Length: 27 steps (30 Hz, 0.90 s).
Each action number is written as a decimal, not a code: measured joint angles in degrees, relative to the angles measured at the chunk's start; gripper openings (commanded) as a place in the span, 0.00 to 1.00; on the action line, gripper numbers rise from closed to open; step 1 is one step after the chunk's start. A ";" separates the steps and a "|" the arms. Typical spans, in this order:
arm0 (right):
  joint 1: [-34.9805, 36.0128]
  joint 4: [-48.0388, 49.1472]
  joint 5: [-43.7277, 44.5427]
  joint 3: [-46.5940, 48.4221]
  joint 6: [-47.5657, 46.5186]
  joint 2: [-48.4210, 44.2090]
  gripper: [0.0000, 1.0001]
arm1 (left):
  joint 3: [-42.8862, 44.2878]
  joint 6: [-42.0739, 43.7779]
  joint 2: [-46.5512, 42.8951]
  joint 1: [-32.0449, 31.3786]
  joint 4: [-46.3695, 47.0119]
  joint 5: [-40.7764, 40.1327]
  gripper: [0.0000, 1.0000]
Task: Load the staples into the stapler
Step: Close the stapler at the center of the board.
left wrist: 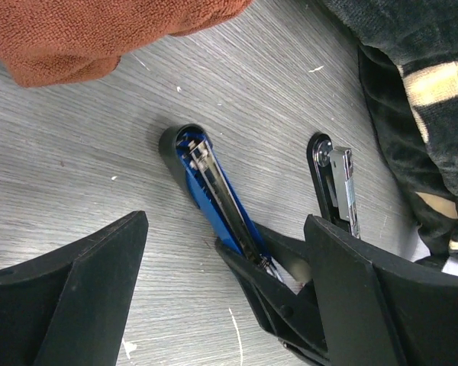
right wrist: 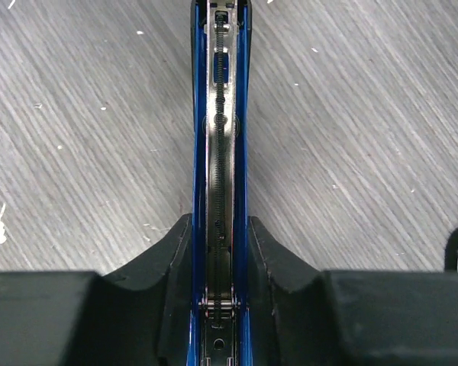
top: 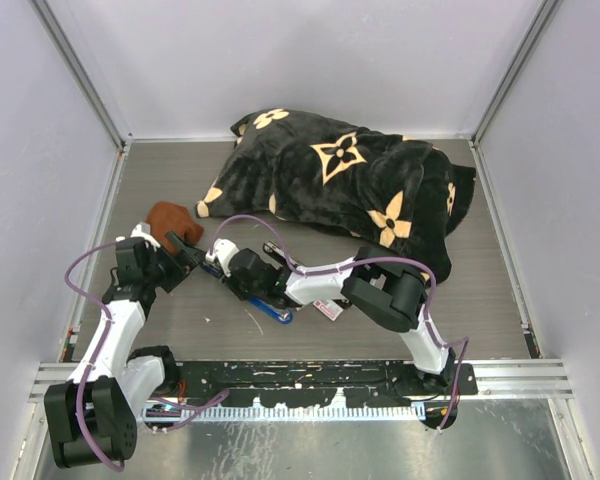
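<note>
The right pincer [right wrist: 220,229] is clenched on the opened long blue stapler [right wrist: 221,114], whose channel seems empty. The left pincer [left wrist: 227,221] hangs released alongside. The small white, red-labelled cardboard staples box [top: 328,309] lies behind the right pincer, so loading is not yet done.

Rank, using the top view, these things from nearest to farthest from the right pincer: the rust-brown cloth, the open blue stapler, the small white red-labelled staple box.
1. The open blue stapler: clamped in the right pincer itself.
2. The rust-brown cloth: to the left, beyond the stapler's tip.
3. The small white red-labelled staple box: well off to the right, toward the near side.
</note>
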 measured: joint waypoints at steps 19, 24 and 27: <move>-5.46 30.29 -8.02 -24.79 4.33 -11.80 0.01 | 1.75 -3.10 1.16 0.02 6.47 11.23 0.96; -5.42 36.48 -10.38 -26.71 4.98 -12.87 0.01 | 1.90 -2.82 3.54 0.02 7.61 13.05 0.95; -5.42 38.25 -11.56 -27.15 5.53 -12.87 0.01 | 2.32 -2.82 5.79 -0.02 8.61 14.53 0.90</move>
